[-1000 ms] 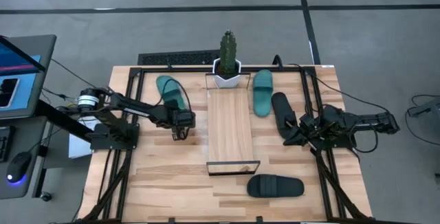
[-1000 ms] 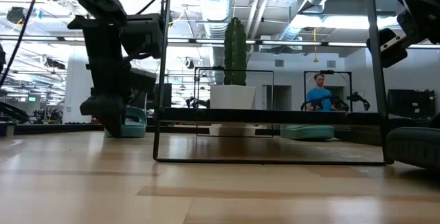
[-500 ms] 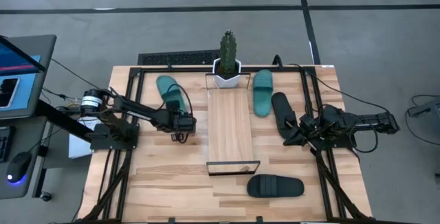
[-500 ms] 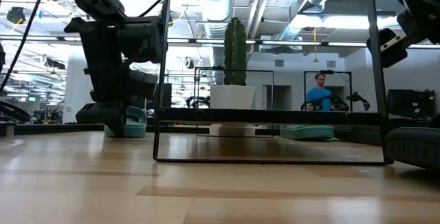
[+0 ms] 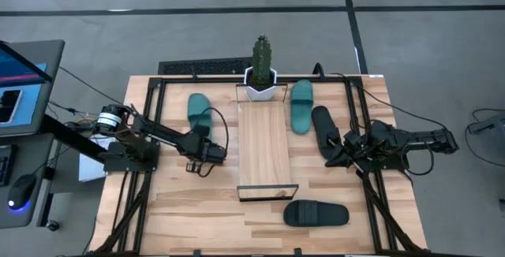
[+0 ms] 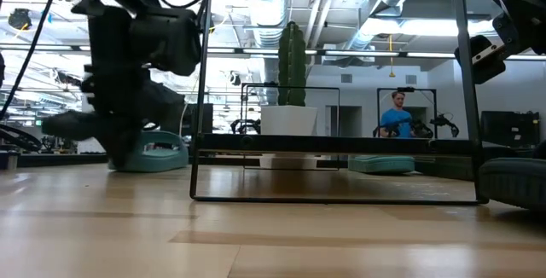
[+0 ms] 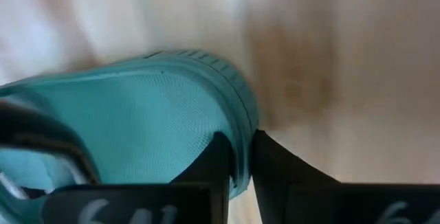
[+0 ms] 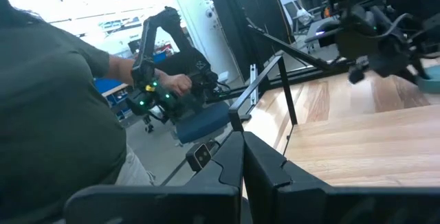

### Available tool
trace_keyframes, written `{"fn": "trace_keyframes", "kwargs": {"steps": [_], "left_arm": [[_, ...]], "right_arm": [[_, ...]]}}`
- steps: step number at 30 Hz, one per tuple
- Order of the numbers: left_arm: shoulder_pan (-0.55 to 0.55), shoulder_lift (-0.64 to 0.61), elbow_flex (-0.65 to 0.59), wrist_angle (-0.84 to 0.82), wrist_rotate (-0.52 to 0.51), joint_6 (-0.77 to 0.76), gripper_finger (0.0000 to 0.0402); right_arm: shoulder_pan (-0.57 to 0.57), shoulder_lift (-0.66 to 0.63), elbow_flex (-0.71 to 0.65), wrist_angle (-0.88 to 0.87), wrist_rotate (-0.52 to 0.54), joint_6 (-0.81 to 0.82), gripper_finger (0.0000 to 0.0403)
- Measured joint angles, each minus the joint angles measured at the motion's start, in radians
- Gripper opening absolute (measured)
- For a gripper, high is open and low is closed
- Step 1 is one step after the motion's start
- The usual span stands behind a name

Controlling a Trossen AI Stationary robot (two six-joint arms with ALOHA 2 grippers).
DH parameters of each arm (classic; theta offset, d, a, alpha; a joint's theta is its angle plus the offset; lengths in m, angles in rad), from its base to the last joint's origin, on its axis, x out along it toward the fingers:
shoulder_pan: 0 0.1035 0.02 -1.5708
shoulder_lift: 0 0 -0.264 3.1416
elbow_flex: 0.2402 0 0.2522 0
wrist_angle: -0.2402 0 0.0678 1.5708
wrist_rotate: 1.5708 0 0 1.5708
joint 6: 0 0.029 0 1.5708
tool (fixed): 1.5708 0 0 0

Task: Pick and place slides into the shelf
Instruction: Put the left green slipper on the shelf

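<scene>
Left pincer clenched on ribbed rubber rim of teal slide, flat on pale plank tabletop; right pincer clenched, idle.

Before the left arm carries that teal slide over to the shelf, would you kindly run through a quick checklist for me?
1. Left gripper pinching the rim of the teal slide: ok, fingers closed on its edge in the wrist view.
2. Slide lifted off the table: not yet.
3. Shelf plank free for placing: ok, nothing lies on it.
4. Right gripper out of the way: ok, beside the black slide, off the shelf.
5. Cactus pot clear of the path: ok, at the shelf's far end.
</scene>
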Motion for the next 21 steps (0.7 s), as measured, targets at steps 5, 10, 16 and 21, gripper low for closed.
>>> {"fn": "trace_keyframes", "kwargs": {"steps": [5, 10, 16, 21], "left_arm": [[-0.014, 0.000, 0.053, -0.113, 0.095, -0.003, 0.0020], [-0.041, -0.006, 0.117, -0.216, 0.136, -0.015, 0.0016], [-0.062, -0.084, 0.239, -0.327, 0.137, -0.090, 0.0015], [-0.069, -0.161, 0.384, -0.464, 0.098, -0.145, 0.0013]], "right_arm": [[0.000, 0.000, 0.000, 0.000, 0.000, 0.000, 0.0000], [0.000, 0.000, 0.000, 0.000, 0.000, 0.000, 0.0000], [0.000, 0.000, 0.000, 0.000, 0.000, 0.000, 0.0000], [0.000, 0.000, 0.000, 0.000, 0.000, 0.000, 0.0000]]}}
